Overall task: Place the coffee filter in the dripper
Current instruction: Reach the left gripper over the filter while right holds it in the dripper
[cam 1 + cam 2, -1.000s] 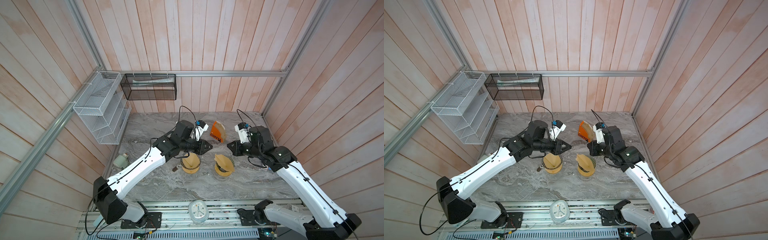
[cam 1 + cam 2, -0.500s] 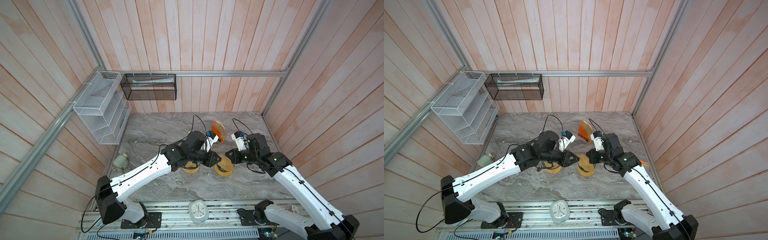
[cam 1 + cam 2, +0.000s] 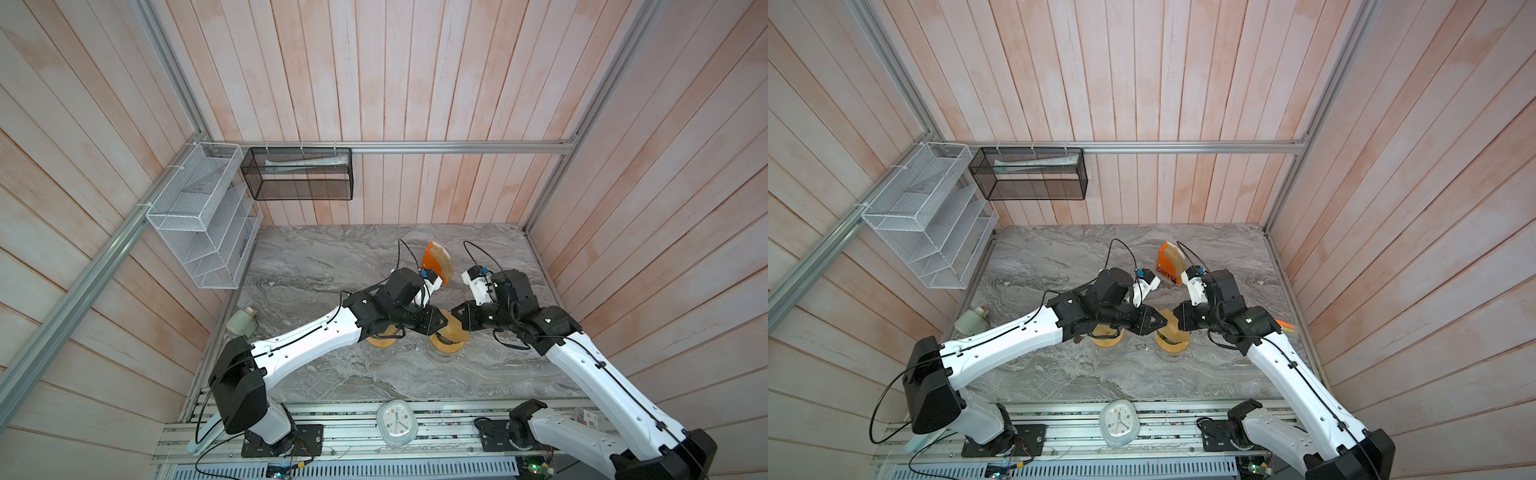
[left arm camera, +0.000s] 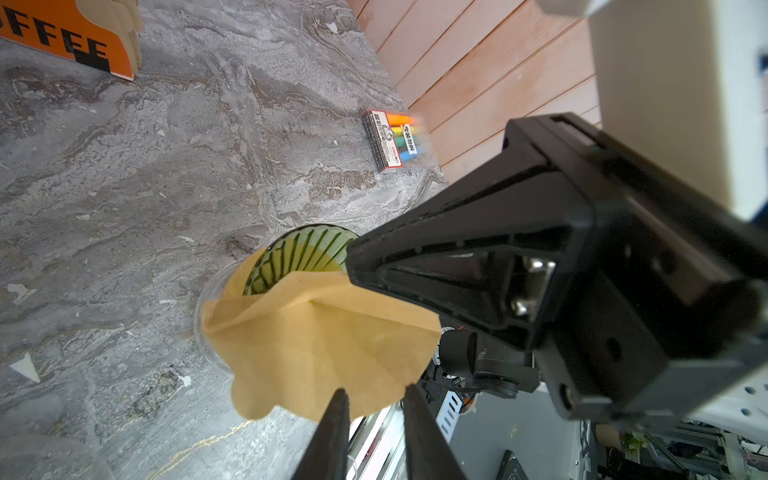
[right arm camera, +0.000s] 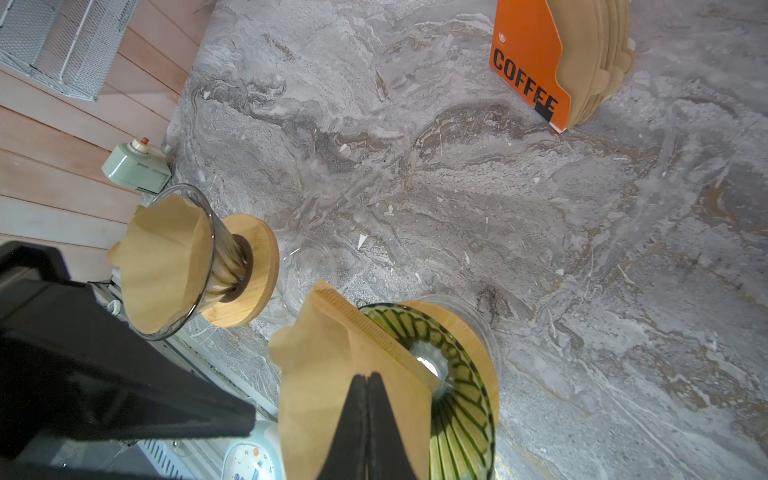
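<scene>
Brown paper half home: the filter (image 5: pixel 324 365) stands folded flat in the green dripper (image 5: pixel 461 407), its lower edge inside the ribbed cone and the rest above the rim, where the right gripper (image 5: pixel 368 379) pinches it with jaws pressed together. Seating appears under way; next, the left gripper (image 4: pixel 376 399), slightly spread at the filter's opposite lip, likely must help open the paper. Both wrist views show the pinch, the right one also a lined clear dripper (image 5: pixel 224 257) beside the green one; both top views hide the contact beneath the arms.
</scene>
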Action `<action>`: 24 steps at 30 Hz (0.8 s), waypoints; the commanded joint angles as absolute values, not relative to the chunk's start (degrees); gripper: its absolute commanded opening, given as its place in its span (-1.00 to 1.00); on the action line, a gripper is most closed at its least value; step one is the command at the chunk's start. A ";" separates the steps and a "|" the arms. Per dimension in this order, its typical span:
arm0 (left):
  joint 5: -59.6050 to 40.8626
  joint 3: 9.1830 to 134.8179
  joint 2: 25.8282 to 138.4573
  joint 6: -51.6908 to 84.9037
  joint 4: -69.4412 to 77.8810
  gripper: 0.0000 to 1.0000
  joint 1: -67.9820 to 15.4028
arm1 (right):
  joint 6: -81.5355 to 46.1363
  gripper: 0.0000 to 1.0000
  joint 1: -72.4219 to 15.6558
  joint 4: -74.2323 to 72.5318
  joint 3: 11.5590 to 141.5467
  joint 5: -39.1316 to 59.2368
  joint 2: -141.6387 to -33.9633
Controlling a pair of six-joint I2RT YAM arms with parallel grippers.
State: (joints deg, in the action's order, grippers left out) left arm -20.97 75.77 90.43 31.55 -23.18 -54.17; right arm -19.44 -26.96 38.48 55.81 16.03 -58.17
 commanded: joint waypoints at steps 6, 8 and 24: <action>-21.19 74.41 92.10 31.86 -21.19 -0.49 -53.98 | -18.72 -0.92 -26.73 37.90 54.16 13.67 -58.67; -21.19 74.14 92.13 31.88 -20.92 -0.49 -53.70 | -18.72 -0.91 -26.81 37.77 53.98 13.10 -58.72; -20.57 73.39 93.47 31.46 -19.96 -0.50 -52.87 | -19.04 -0.92 -26.78 36.14 52.14 11.44 -59.33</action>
State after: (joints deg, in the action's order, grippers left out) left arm -20.93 74.76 92.40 31.55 -21.37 -53.25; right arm -19.40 -26.96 37.10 53.17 12.56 -58.87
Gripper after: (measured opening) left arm 0.250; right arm 0.042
